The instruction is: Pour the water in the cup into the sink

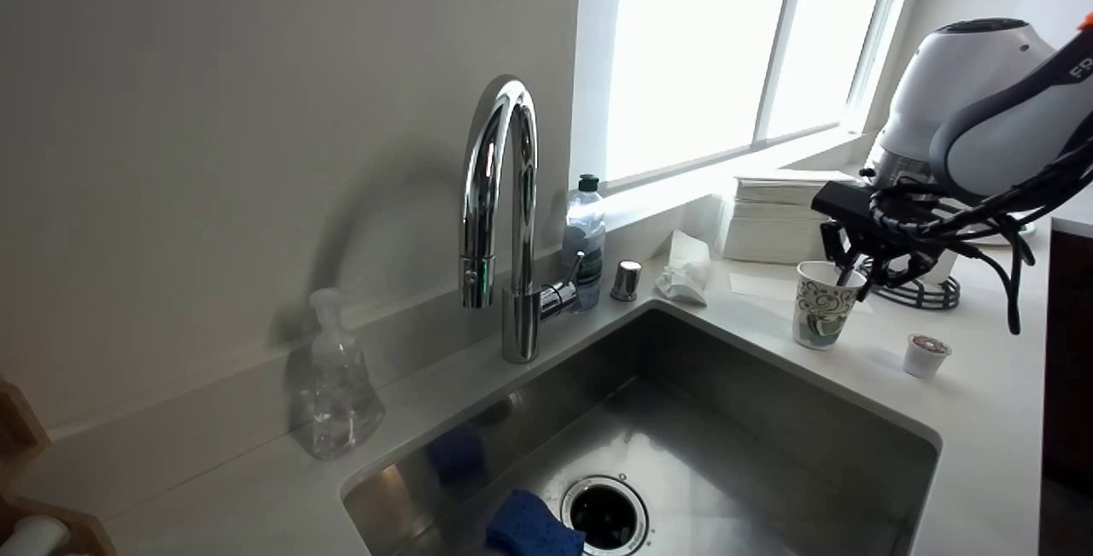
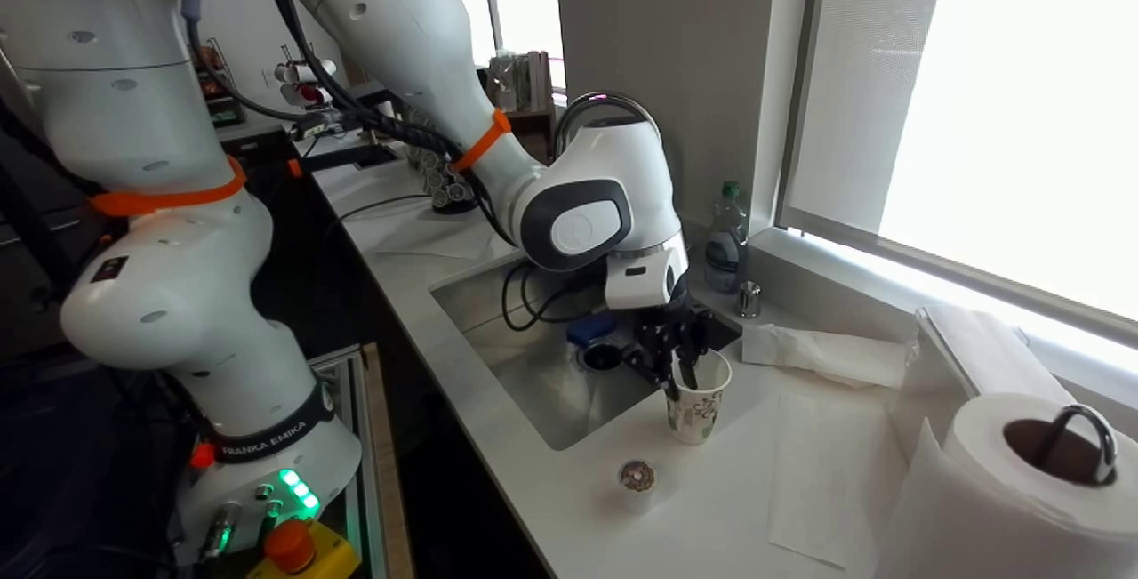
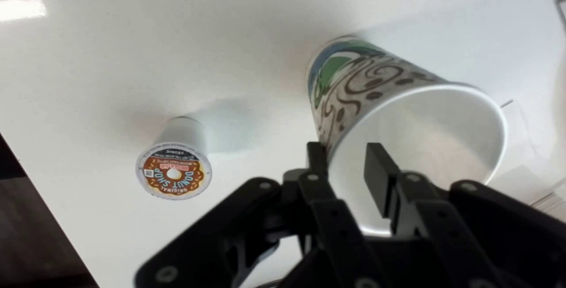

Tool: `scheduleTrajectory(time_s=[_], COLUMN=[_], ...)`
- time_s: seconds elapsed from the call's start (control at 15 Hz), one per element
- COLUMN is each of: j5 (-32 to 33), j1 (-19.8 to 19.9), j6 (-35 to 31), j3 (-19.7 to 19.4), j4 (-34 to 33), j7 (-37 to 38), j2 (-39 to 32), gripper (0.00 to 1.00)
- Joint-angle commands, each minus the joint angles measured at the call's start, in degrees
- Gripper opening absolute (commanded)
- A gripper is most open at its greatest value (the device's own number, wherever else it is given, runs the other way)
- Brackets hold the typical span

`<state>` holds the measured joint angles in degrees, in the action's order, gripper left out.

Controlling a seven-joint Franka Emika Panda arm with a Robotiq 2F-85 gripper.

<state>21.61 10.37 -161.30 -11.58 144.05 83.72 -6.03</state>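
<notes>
The cup (image 1: pixel 821 317), white with a brown and green pattern, stands upright on the counter beside the sink. It also shows in an exterior view (image 2: pixel 696 419) and in the wrist view (image 3: pixel 360 80). My gripper (image 3: pixel 347 159) is at the cup's rim with its fingers apart. One finger is inside the cup and the other is just outside its wall, with a gap between them. I cannot make out water in the cup. The steel sink (image 1: pixel 768 394) with a round drain shows in both exterior views (image 2: pixel 533 374). Its chrome faucet (image 1: pixel 523 197) arches over it.
A small coffee pod (image 1: pixel 926 357) stands near the cup. A blue sponge (image 1: pixel 529 526) lies by the drain. A dish soap bottle (image 1: pixel 585 240), crumpled paper (image 1: pixel 686 270) and a napkin stack (image 1: pixel 781 219) stand along the back. A paper towel roll (image 2: pixel 1005 481) stands nearby.
</notes>
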Motion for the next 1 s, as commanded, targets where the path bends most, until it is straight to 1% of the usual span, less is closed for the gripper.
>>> scheduleTrajectory(time_s=[0.0,0.13,0.2,0.33,0.47,0.53,0.67,0.87,0.93], j5=[1.8,2.7,2.2,-1.7,-7.7,-8.4,-2.8,-3.4,-4.5], j1=[-2.4,-3.1,-3.1,-2.6,-2.8,-2.8,-0.8,-1.5,-2.1], j6=[-1.4,1.0,1.6,3.6,7.1,10.8,20.1,34.9,39.9], j3=[-2.6,-2.9,-2.5,-0.6,1.5,2.3,5.5,9.3,10.0], j4=[0.7,1.8,2.5,4.5,7.0,7.6,7.7,7.6,6.8], j7=[2.1,2.4,1.4,-2.8,-13.8,-17.5,-18.4,-25.6,-29.2], j2=[1.3,5.0,7.0,11.4,16.6,19.4,25.2,34.9,37.7], gripper=[0.62,0.77,0.84,0.99,1.0,1.0,1.0,0.99,1.0])
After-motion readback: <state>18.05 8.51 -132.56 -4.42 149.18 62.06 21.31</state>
